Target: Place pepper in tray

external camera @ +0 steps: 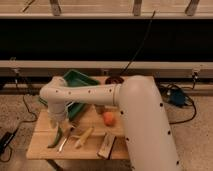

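Observation:
The green pepper lies on the wooden table near its front left corner, slim and slightly curved. My gripper points down right above the pepper's upper end; I cannot tell whether it touches it. The dark green tray stands at the back left of the table, behind the gripper, partly hidden by my white arm.
A pale yellow elongated item and a thin silver utensil lie just right of the pepper. An orange round thing sits mid-table. A flat block lies at the front edge. A dark object sits at the back.

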`<act>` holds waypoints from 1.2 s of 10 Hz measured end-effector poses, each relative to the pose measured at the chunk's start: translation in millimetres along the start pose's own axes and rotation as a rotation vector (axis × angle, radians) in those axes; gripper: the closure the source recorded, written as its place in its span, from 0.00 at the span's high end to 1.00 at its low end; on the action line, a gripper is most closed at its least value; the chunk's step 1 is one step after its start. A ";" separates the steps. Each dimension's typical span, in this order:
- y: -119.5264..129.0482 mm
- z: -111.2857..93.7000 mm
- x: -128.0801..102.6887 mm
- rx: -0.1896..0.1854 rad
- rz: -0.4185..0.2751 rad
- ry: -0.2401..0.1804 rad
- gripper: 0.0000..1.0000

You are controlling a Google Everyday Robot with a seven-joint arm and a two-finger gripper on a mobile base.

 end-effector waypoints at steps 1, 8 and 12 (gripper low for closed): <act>-1.8 2.3 -0.3 0.003 0.000 -0.003 0.50; -11.5 27.5 -0.6 -0.016 -0.004 -0.014 0.50; -7.1 34.2 3.7 -0.030 -0.003 -0.012 0.53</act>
